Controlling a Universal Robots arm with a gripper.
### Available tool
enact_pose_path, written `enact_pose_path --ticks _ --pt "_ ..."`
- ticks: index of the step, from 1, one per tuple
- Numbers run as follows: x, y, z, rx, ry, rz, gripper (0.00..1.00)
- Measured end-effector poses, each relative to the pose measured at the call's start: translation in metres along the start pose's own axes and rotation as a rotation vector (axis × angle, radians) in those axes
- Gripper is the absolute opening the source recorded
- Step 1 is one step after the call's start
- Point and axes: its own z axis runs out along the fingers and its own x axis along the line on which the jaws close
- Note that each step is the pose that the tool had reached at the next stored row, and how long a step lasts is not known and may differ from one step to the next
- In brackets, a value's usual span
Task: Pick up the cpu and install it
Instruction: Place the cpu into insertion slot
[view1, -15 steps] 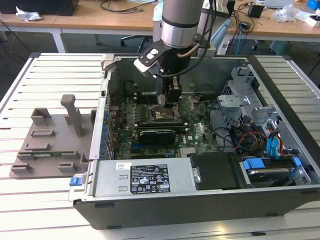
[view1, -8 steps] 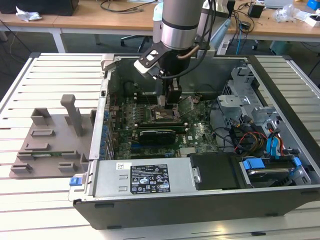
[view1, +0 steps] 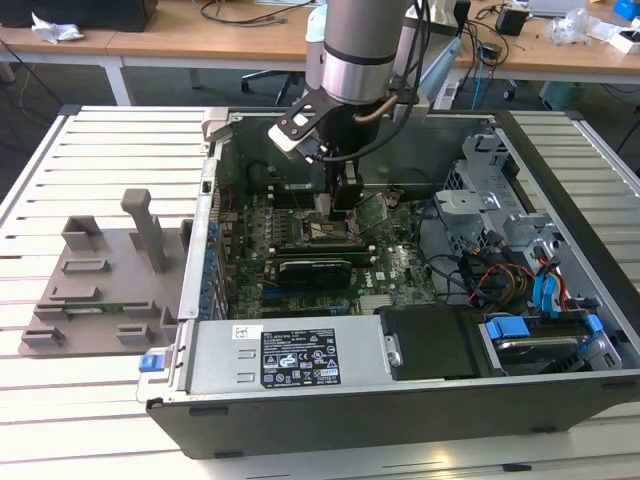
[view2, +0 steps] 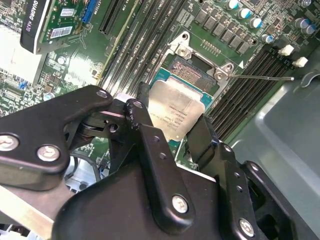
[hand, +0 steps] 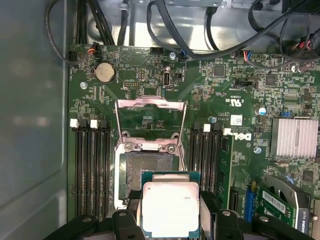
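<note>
The cpu, a small square chip with a silvery top and pale green rim, sits between the black fingers of my gripper, which is shut on its two opposite edges. In the second wrist view the cpu hangs tilted just over the open socket, covering part of it. The socket's grey contact field shows beside the chip, and its metal load plate stands flipped open. In the exterior view my gripper reaches down into the case above the motherboard.
The open computer case lies on a slatted white table. Memory slots flank the socket on both sides. A card lies near the socket, cables and a drive cage at the exterior view's right. A grey fixture sits at its left.
</note>
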Motion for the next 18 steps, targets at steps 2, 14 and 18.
enact_pose_path --ticks 2,14,18 --pt "0.0002 0.0002 0.0007 0.0 0.0 0.0 0.55" --pt "0.0003 0.0014 0.0029 -0.0001 0.0001 0.002 0.55" --pt "0.0002 0.0015 0.0042 0.0 -0.0003 0.002 0.55"
